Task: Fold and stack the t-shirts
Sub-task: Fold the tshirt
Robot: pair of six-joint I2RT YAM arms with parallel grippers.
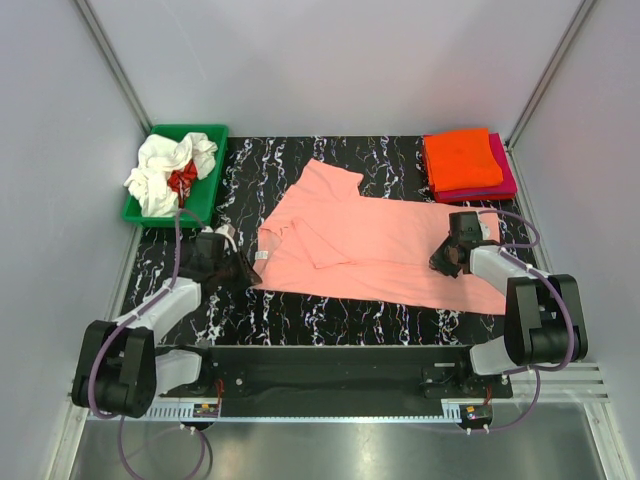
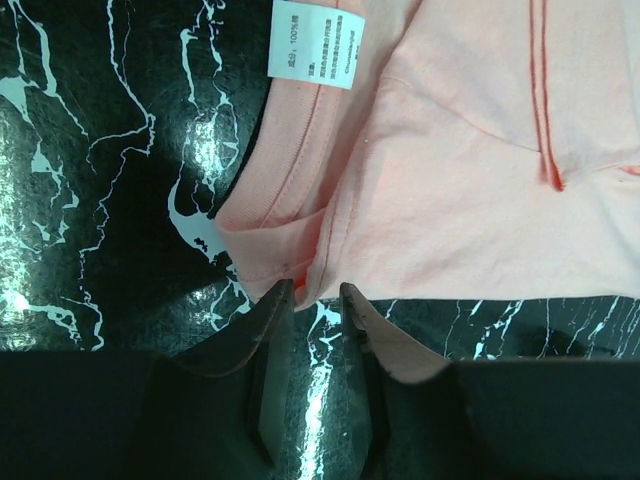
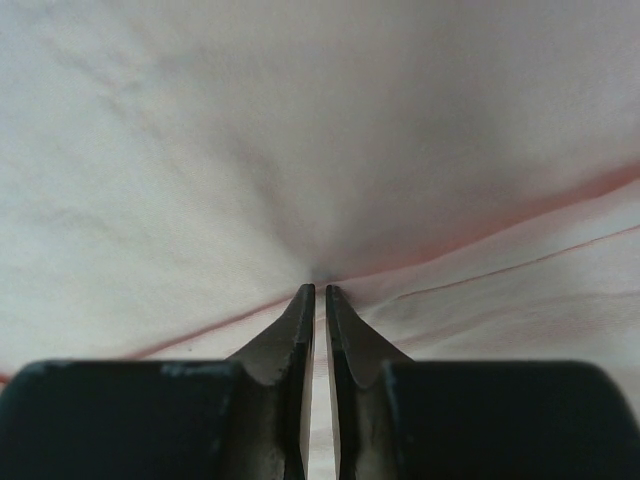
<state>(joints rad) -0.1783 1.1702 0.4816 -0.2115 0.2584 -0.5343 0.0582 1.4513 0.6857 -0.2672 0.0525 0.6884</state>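
The step in hand looks like the fold of the pink shirt (image 1: 380, 250), which lies spread flat mid-desk (image 1: 250, 160) with its collar toward the left. The left jaws stand a narrow slit apart, with their tips at the collar-side corner just below the label (image 2: 318, 45). The cloth edge sits at their mouth, not yet clamped. The right jaws are all but closed on a pinch of the same shirt at its right end, and creases run out from the tips.

By my judgement, the left jaws must next close on that corner. Then both arms lift and carry across together so the fold lands even.

Farther back, folded shirts are stacked at the right corner, orange (image 1: 462, 158) on purple on magenta (image 1: 503, 180). White (image 1: 160, 170) and red (image 1: 183, 178) ones wait in the bin (image 1: 135, 212) at the left.
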